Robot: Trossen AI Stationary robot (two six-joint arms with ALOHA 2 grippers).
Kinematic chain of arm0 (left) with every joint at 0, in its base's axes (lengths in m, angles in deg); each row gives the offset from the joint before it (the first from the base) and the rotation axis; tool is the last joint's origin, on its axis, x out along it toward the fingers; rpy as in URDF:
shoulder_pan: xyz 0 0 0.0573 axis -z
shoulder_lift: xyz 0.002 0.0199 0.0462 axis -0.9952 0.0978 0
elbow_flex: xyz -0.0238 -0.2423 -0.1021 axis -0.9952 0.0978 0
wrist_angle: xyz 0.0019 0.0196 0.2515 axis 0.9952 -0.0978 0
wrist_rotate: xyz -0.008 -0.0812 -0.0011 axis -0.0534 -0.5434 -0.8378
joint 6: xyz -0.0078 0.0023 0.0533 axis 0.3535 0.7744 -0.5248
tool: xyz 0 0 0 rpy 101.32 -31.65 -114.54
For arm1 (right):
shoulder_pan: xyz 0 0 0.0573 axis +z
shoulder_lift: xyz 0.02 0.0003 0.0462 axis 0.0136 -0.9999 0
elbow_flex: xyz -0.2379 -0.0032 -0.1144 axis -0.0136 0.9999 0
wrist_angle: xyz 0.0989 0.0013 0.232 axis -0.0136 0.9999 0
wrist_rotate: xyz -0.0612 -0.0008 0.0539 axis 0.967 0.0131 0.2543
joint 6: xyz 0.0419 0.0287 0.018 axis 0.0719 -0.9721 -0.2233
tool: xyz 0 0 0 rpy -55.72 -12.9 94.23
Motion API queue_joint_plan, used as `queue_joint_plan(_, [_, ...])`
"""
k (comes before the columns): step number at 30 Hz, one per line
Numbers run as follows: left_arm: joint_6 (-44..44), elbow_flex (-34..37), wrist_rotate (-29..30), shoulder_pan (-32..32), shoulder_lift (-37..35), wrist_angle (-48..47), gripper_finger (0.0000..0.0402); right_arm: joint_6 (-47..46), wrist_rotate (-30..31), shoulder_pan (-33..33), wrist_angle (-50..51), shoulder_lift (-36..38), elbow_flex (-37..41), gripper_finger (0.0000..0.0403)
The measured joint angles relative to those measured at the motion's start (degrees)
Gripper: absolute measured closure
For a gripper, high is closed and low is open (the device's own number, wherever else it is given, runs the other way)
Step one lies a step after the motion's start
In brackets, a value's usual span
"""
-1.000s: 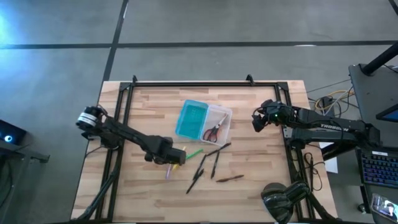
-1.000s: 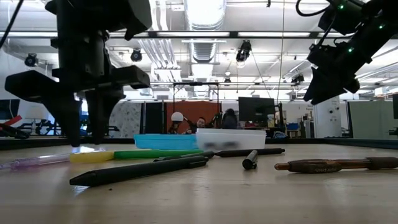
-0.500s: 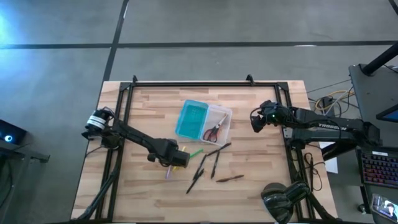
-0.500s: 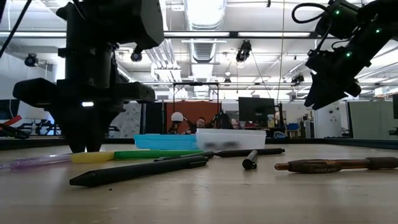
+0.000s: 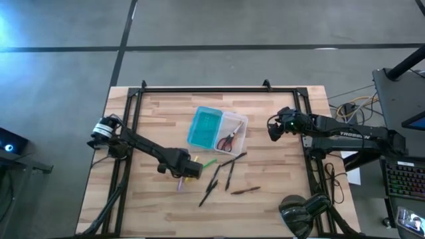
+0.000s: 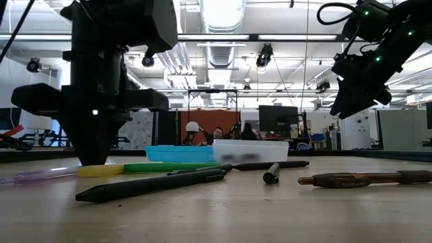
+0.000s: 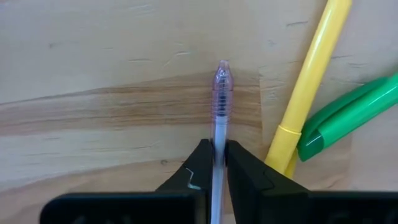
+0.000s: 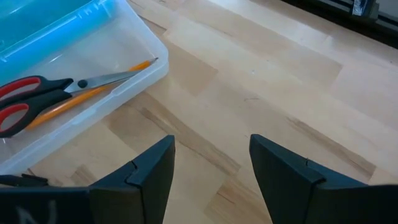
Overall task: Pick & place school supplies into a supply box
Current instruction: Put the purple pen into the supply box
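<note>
The left gripper [image 7: 214, 163] is clamped on the clear pen [image 7: 219, 115] lying on the surface beside the yellow one [image 7: 311, 74], apparently near its tip, so lift straight before carrying to the box [image 5: 218, 129], while the right gripper [image 8: 211, 165] waits open.

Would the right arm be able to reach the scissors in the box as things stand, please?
Probably yes: the right gripper is open beside the clear half of the box, nothing covers the scissors, and the left gripper works elsewhere.
</note>
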Motion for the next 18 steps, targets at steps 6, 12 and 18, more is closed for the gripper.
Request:
queue_joint_plan(6, [1.8, -2.0, 2.6, -0.1, -1.4, -0.1, 0.0393, 0.0, 0.0, 0.0, 0.0, 0.0, 0.0, 0.0202])
queue_joint_plan(12, [2.0, -8.6, 6.3, -0.1, -1.6, -0.8, 0.0393, 0.2, 0.0, 0.0, 0.0, 0.1, 0.0, 0.0202])
queue_joint_plan(18, [1.1, -14.6, 12.6, -1.8, -1.6, -3.3, 0.0393, 0.3, 0.0, 0.0, -0.3, 0.1, 0.0, 0.0202])
